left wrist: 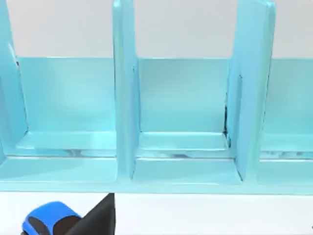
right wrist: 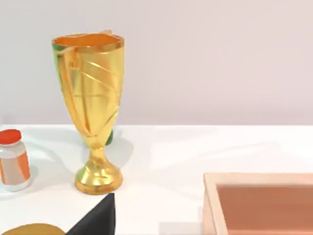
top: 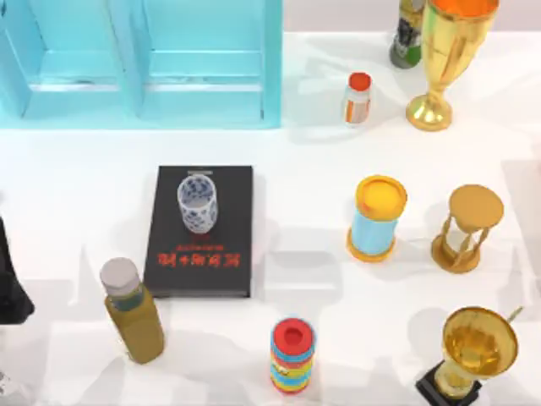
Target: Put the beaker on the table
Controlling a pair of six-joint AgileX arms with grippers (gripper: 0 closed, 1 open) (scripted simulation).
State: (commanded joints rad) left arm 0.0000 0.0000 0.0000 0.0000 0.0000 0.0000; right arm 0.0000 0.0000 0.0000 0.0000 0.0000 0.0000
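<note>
Beaker point(top: 197, 203) upright on black book point(top: 201, 230), left of centre | left arm point(top: 12, 283) at left edge (finger state cannot be told) | table point(top: 321, 279) crowded | risk: near juice bottle point(top: 133, 311) toppled on approach.

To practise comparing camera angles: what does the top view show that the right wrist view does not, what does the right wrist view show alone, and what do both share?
Top view alone: the beaker standing upright on the black book, the turquoise shelf, a juice bottle, a light-blue canister, an hourglass and a second trophy.

Right wrist view alone: the corner of a wooden tray.

Both: the white table, the tall gold trophy and the small orange-capped bottle beside it.
</note>
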